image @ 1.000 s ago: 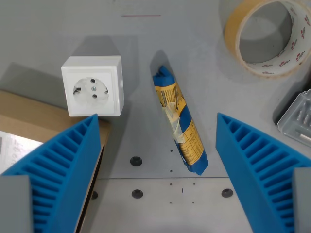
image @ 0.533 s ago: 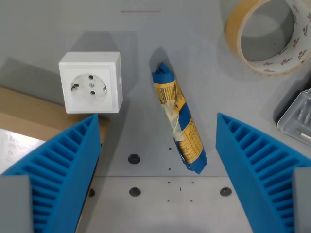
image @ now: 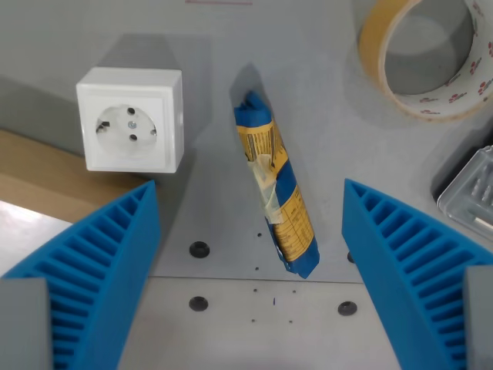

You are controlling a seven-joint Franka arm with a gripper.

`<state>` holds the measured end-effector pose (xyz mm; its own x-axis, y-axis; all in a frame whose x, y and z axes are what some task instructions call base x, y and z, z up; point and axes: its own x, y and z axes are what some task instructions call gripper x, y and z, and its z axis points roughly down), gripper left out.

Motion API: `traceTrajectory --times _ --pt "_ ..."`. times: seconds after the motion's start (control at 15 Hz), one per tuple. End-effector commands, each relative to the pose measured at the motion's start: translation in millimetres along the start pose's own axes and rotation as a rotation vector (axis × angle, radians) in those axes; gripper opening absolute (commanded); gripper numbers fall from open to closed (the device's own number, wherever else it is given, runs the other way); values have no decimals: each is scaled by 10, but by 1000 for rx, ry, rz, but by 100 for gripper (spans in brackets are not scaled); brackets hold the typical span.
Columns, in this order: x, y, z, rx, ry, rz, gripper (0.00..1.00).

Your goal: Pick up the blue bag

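Wrist view: looks straight down on a flat grey surface (image: 216, 46) with small dark screw holes and a seam running across near the bottom.
Pincer (image: 250, 270): stands wide apart, holding nothing; its two fingers (image: 100, 270) are bright blue, wedge-shaped and ribbed on their inner faces.
Bag (image: 273, 196): a slim, tube-like packet, blue at both crimped ends, with a yellow printed label along its middle and a pale patch across it; the wrapper looks glossy and slightly creased.
Bag position: lies flat on the surface, running lengthwise from upper centre down toward the seam, tilted a little so its lower end leans to the wrist view's right.
Bag and pincer: it sits in the gap between the two fingers, touching neither; its lower end is well back from the fingertips, its upper end reaches well beyond them.
Socket (image: 131, 119): a white, boxy plastic wall socket, left of the bag and apart from it.
Tape (image: 424, 54): a tan roll with a white printed core, upper right.
Clear box (image: 470, 200): transparent plastic, at the right edge.
Cardboard box: brown, at the left edge.
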<state>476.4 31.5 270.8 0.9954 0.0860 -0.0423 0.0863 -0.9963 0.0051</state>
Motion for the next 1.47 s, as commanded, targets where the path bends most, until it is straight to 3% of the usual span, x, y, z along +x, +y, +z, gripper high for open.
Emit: traceTrajectory --times 0.07,0.53,0.87,1.47 --pt "-116 56 126 -19 108 -118 100" --pt "-256 99 305 -34 119 -208 100" --pt "-359 134 507 -45 132 -271 100" --pt "-461 172 812 -61 105 -360 100"
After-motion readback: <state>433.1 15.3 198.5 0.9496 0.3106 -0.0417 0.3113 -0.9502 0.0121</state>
